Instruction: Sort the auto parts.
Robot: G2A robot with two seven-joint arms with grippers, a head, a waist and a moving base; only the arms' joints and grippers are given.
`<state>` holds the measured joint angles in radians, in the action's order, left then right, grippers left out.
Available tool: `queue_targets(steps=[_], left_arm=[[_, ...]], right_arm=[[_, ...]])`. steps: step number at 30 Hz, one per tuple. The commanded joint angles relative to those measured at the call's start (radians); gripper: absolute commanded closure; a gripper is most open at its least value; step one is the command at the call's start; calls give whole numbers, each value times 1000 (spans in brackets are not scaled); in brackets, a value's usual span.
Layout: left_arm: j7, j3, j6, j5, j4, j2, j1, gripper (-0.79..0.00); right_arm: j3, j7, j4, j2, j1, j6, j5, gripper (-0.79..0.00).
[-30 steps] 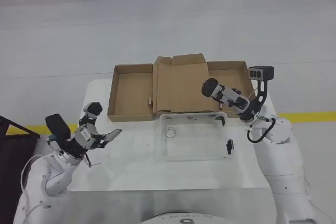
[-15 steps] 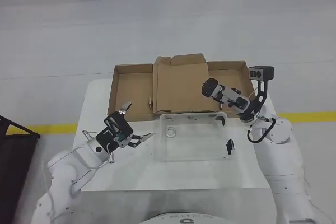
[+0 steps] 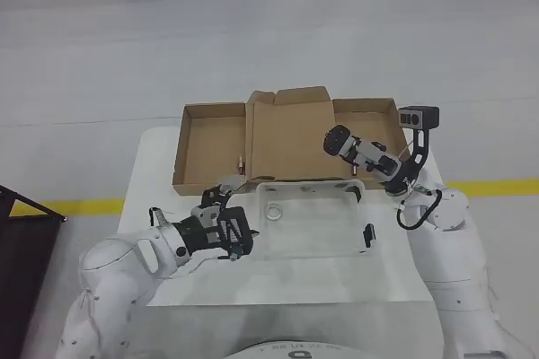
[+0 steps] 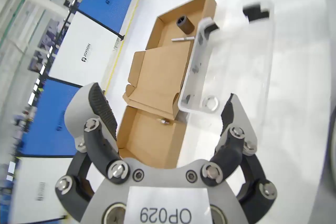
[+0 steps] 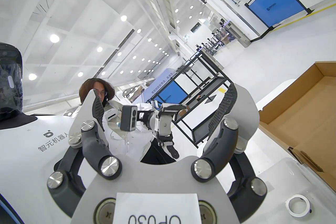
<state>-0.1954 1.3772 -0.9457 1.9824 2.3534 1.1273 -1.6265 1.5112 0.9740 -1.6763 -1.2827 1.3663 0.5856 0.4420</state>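
My left arm has swung in from the table's left edge, and the left gripper (image 3: pixel 234 229) (image 4: pixel 164 101) now hangs just left of the clear plastic tray (image 3: pixel 305 249) (image 4: pixel 194 64). Its fingers are spread wide with nothing between them. My right arm has not stirred: the right gripper (image 3: pixel 338 141) (image 5: pixel 162 93) sits above the right compartment of the brown cardboard box (image 3: pixel 292 135) (image 4: pixel 157 70) (image 5: pixel 296 114), fingers likewise released and empty.

The tray lies on the white table (image 3: pixel 162 153), just in front of the box. A small white ring (image 3: pixel 274 213) (image 4: pixel 210 103) (image 5: pixel 297 205) lies flat in the tray's left part, near my left gripper. A black blocky part (image 3: pixel 368 235) (image 4: pixel 256 12) sits at the tray's right edge; I cannot tell whether it rests inside or on the rim.

In the box's left compartment lies a small metal bolt (image 3: pixel 240 164) (image 4: pixel 164 121), close to the divider. The left wrist view shows a dark cylindrical sleeve (image 4: pixel 185 24) and a thin white rod (image 4: pixel 182 39) in the right compartment, just beside each other
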Motion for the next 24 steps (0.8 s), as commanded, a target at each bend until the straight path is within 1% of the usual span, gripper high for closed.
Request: queue_targets(steps=[1, 4, 6, 8, 11, 14, 16, 18, 21, 24], left_arm=[[16, -91, -67, 179, -3, -7, 80, -785], [11, -216, -67, 297, -3, -29, 128, -785], [21, -287, -67, 340, -4, -51, 147, -785], [38, -344, -67, 365, -33, -78, 177, -785], [111, -425, -67, 335, -76, -113, 263, -785], [117, -493, -67, 306, -138, -140, 362, -785], [81, -495, -67, 217, -159, -145, 413, -785], [8, -479, -67, 105, -176, -143, 449, -785], [-166, -452, -67, -35, -190, -134, 477, -785], [-343, -458, -67, -147, -206, -124, 494, -785]], right_arm=[[0, 0, 0, 0, 0, 0, 0, -785], [0, 0, 0, 0, 0, 0, 0, -785], [0, 0, 0, 0, 0, 0, 0, -785], [0, 0, 0, 0, 0, 0, 0, -785], [0, 0, 0, 0, 0, 0, 0, -785], [0, 0, 0, 0, 0, 0, 0, -785], [0, 0, 0, 0, 0, 0, 0, -785], [0, 0, 0, 0, 0, 0, 0, -785], [0, 0, 0, 0, 0, 0, 0, -785], [0, 0, 0, 0, 0, 0, 0, -785]])
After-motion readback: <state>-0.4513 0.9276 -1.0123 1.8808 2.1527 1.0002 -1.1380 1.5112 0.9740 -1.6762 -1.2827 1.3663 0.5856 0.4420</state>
